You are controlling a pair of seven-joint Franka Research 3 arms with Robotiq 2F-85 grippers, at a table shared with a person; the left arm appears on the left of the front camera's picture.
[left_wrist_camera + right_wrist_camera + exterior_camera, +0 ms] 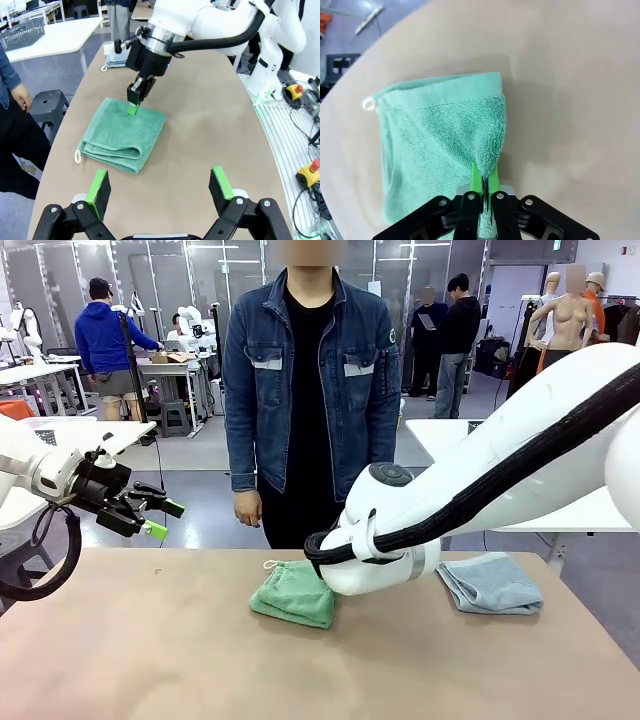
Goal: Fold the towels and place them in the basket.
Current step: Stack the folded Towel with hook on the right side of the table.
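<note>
Right pincer [483, 186] pinches shut on the edge of the folded green terry-cloth towel [440, 145] lying on the tan counter [150, 650]; left pincer [160, 187] hovers wide open and empty, well apart.

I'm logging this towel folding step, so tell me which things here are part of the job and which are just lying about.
Part of the job:
- green towel, folded, its edge pinched in the right gripper
- blue-grey towel, folded on the table
- left gripper, jaws open, holding nothing
- grey basket on another table

Just lying about:
- stool beside the table
</note>
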